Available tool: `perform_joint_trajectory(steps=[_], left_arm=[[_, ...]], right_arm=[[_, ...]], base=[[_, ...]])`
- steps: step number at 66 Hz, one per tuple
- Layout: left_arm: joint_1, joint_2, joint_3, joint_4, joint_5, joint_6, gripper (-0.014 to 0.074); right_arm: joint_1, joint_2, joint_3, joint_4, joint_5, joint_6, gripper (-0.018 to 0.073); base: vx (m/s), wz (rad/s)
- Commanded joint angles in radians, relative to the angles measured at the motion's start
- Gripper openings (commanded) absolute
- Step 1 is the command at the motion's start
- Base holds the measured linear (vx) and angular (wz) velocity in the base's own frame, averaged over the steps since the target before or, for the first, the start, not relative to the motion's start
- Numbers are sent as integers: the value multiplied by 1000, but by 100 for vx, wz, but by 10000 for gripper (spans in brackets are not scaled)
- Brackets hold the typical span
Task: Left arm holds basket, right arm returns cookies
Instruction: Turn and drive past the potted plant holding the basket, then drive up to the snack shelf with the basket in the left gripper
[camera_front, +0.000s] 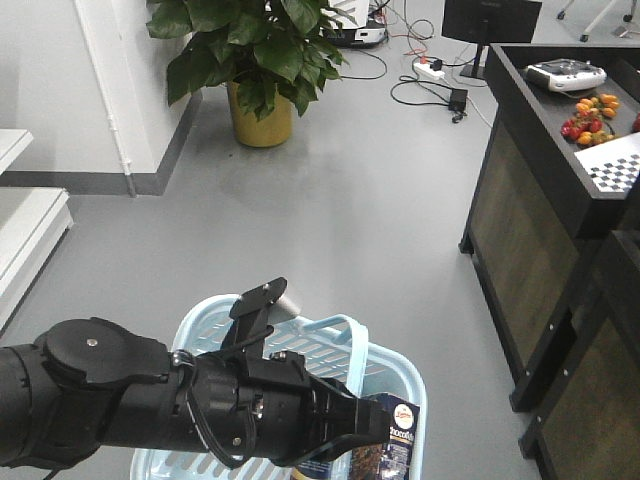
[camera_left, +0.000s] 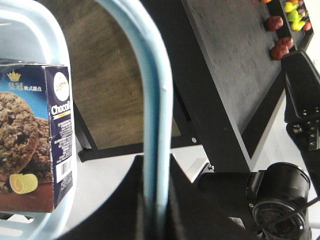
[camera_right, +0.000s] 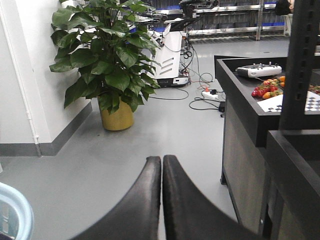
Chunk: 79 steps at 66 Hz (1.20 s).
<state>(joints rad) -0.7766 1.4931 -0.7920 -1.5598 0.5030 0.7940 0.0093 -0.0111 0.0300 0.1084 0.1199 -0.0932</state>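
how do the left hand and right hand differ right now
The left hand is shut on the basket handle, which runs between its fingers; the right hand is shut on nothing, fingers pressed together. The left hand sits near the cookies; the right hand faces bare floor and a potted plant. Both are black and closed.

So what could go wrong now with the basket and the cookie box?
The left pincer holds the basket by one thin handle, so it might swing or slip. The cookies stand tall by the basket's rim and could topple if it tilts. The black counter is close on the right, so a swinging basket might bump it.
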Motion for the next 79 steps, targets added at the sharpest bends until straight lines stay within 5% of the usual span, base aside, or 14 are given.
perform_joint_trajectory(steps=[1,79], left_arm=[[-2,-46,-29,-37,22,15,-6],[-2,-46,-29,-37,7,15,-6]], right_arm=[[-5,-10,-2,-3,-74,-5,-8],[-5,-10,-2,-3,-74,-5,-8]], base=[[31,5],[30,14]])
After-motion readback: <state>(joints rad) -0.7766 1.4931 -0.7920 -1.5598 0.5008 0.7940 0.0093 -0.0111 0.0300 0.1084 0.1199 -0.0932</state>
